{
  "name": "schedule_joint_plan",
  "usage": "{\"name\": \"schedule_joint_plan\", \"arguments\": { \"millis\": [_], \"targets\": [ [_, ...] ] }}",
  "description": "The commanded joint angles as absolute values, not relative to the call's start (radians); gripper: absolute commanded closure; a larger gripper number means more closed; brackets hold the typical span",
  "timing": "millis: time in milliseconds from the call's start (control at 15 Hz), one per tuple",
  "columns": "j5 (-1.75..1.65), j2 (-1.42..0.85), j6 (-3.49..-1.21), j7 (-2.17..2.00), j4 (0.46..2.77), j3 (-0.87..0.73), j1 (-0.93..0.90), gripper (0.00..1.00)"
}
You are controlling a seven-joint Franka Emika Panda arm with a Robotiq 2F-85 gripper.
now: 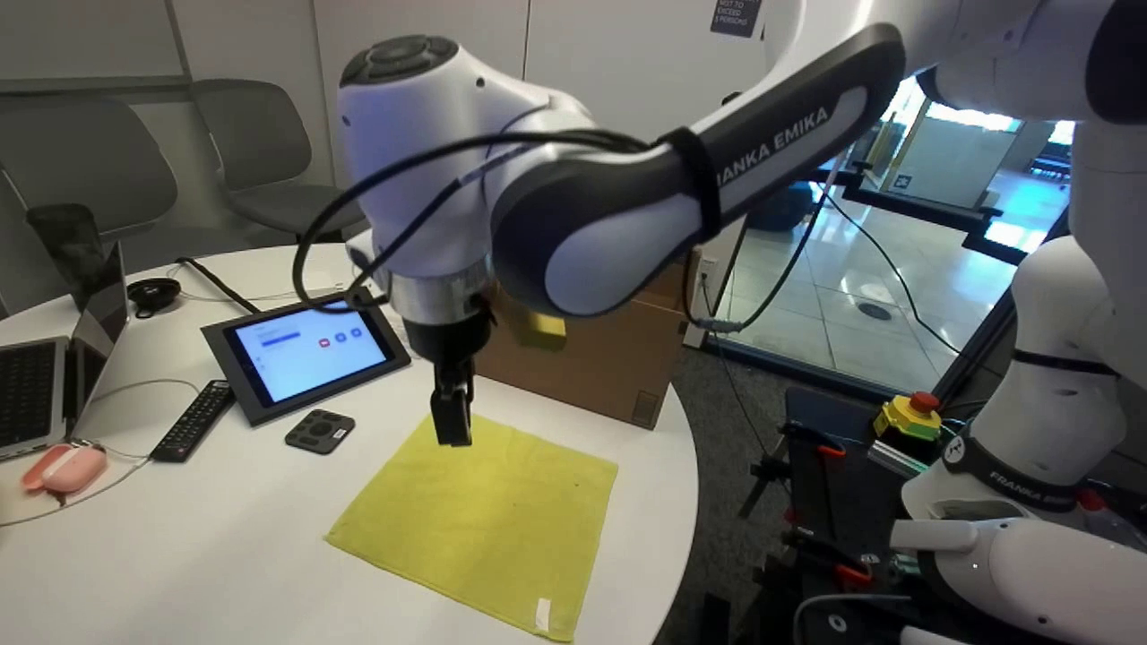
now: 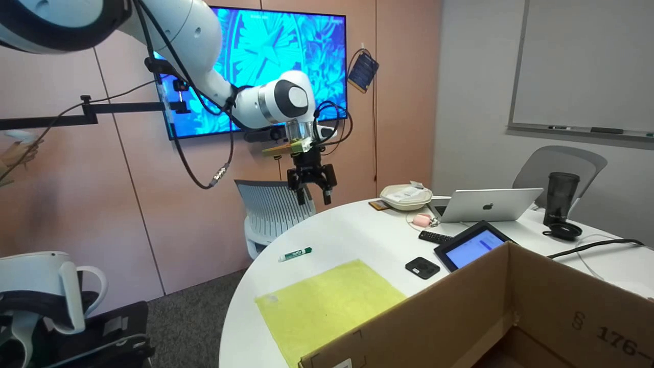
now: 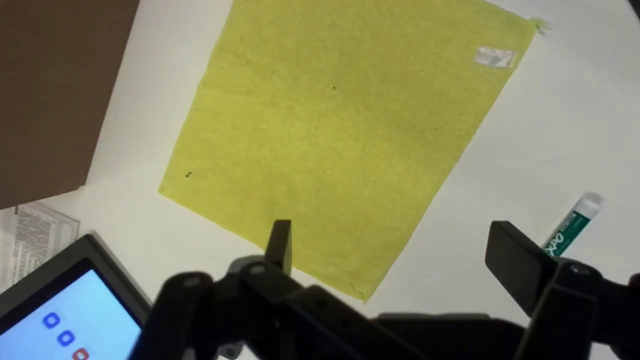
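Yellow cloth (image 3: pixel 335 135), squarish, no clear long axis, flat on white table (image 1: pixel 224 555).
We list it toward eleven o'clock of the gripper (image 3: pixel 391 240) in wrist view; jaws spread wide, empty, raised clear; marker (image 3: pixel 571 226) toward three o'clock.

In the wrist view we find the cloth (image 3: pixel 330 125) cut off by the top edge, the tablet (image 3: pixel 75 320) by the left and bottom edges, and the lower end of the marker (image 3: pixel 572 227) hidden behind the gripper (image 3: pixel 392 245). We cannot read the blurred print on the sheet (image 3: pixel 35 240) there. In an exterior view the box (image 2: pixel 434 322) covers part of the cloth and runs past the right and bottom edges.
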State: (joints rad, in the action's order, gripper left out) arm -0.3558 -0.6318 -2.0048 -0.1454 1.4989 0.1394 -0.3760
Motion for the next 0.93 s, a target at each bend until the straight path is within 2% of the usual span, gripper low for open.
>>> {"name": "schedule_joint_plan", "arguments": {
  "millis": [0, 267, 867],
  "targets": [
    [-0.373, -0.721, -2.065, -0.220, 1.440, 0.123, -0.445, 0.00],
    [-0.360, -0.827, -2.123, -0.335, 1.389, 0.107, -0.519, 0.00],
    [-0.246, -1.065, -2.079, -0.535, 1.119, 0.067, -0.615, 0.00]
  ]
}}
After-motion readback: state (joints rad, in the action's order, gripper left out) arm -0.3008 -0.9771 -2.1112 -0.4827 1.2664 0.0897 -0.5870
